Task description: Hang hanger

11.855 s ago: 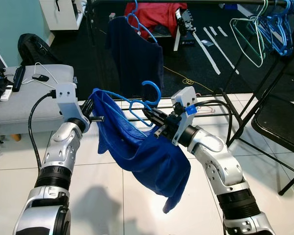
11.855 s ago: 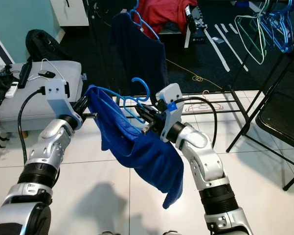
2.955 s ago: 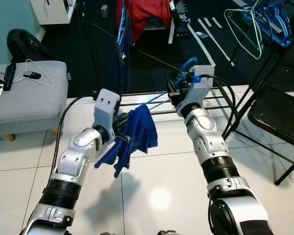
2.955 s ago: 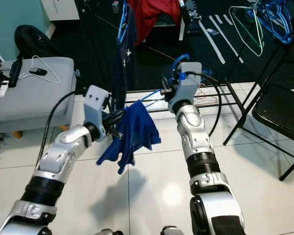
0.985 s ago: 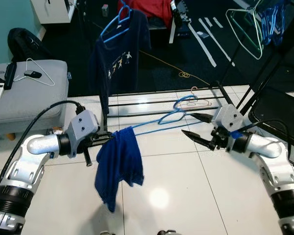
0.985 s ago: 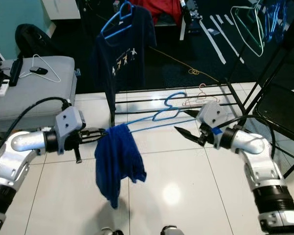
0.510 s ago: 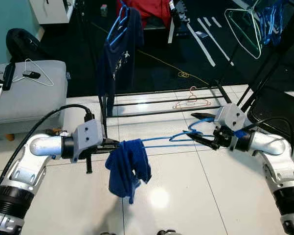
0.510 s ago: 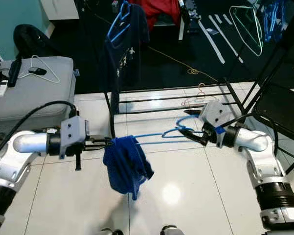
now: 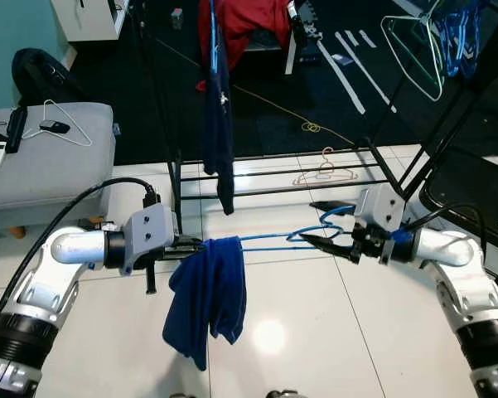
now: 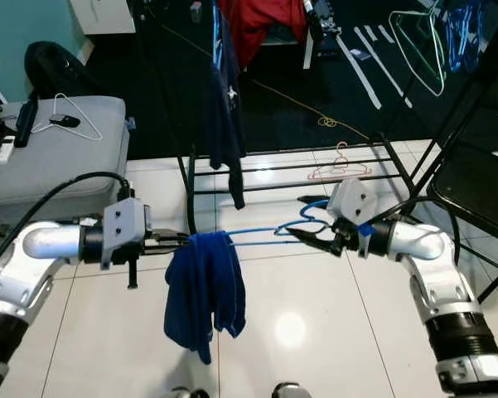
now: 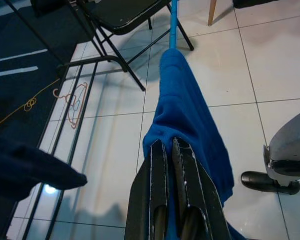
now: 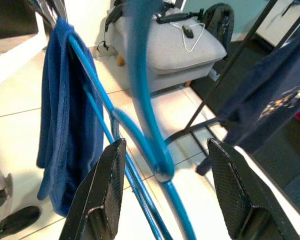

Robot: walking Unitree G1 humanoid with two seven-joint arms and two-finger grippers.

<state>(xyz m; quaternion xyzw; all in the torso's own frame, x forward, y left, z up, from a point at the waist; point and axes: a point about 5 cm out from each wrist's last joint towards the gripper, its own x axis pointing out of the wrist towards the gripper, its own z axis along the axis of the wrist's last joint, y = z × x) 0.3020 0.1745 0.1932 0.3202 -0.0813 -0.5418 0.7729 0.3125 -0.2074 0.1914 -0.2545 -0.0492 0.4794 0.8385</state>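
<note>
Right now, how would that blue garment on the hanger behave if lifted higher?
The blue garment is probably floppy: it droops in folds. Bunched at one end of the blue hanger, near the left gripper, it may slide.

Light: I read bright, even overhead light.
Glare: white spot on the floor tiles (image 9: 269, 336).
Shadows: soft, under both arms.
Background: dim.
Focus: head views sharp; near hanger (image 12: 140, 95) blurred in right wrist view.
</note>
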